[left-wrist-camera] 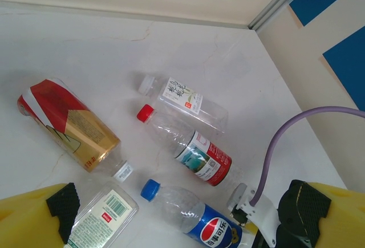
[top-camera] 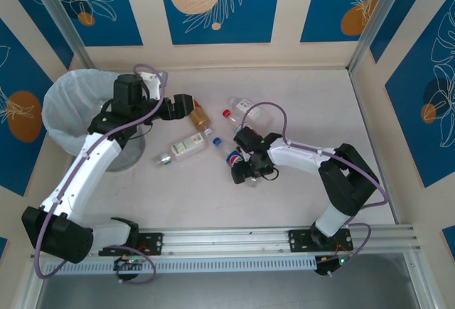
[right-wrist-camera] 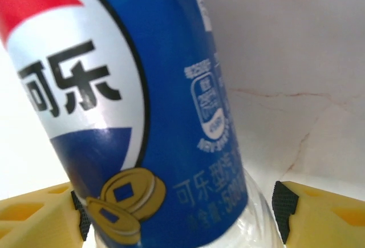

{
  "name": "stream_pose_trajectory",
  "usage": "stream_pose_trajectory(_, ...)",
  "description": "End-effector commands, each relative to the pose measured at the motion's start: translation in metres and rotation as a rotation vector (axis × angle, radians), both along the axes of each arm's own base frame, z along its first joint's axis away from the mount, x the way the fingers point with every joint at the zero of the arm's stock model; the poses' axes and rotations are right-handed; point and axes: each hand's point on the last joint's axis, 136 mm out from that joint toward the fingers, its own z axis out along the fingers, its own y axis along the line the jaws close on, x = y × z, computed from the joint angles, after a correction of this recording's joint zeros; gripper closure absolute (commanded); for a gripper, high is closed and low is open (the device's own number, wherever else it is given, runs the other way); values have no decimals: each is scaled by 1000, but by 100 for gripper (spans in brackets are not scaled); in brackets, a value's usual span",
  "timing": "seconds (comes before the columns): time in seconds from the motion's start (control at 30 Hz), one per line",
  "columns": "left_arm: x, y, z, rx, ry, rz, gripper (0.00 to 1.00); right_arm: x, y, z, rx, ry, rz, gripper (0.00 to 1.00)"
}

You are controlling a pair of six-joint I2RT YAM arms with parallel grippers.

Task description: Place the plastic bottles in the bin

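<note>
Where the right tool (right-wrist-camera: 181,216) reaches down at mid-bench (top-camera: 320,103), its pads (right-wrist-camera: 80,216) stand close on either side of the lying blue Pepsi-style bottle (right-wrist-camera: 159,88), though I cannot tell whether they grip it. The left wrist view shows the left tool (left-wrist-camera: 185,208) spread wide and holding nothing above a green-white bottle (left-wrist-camera: 102,216), with a red-and-gold bottle (left-wrist-camera: 68,122), a red-capped bottle (left-wrist-camera: 191,148) and a white-capped bottle (left-wrist-camera: 185,100) lying farther on. At the far left corner stands the bag-lined bin (top-camera: 60,92), its contents hidden.

Scattered plastic bottles (top-camera: 188,145) clutter the table (top-camera: 320,103) centre; its right side lies open.
</note>
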Motion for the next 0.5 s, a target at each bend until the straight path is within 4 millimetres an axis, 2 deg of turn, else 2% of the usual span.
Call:
stream_pose_trajectory(0.0, -1, -3, -3, 19, -3, -14, 1, -1, -1, -7, -31, 1, 2, 19)
stream_pose_trajectory(0.27, 0, -4, -6, 18, 5, -18, 1, -1, -10, -18, -109, 3, 5, 21)
stream_pose_trajectory(0.4, 0, -5, -8, 18, 11, -21, 1, -1, -9, -19, -106, 2, 7, 32)
stream_pose_trajectory(0.47, 0, -5, -9, 22, 15, -21, 1, -1, -8, -18, -105, -4, 11, 32)
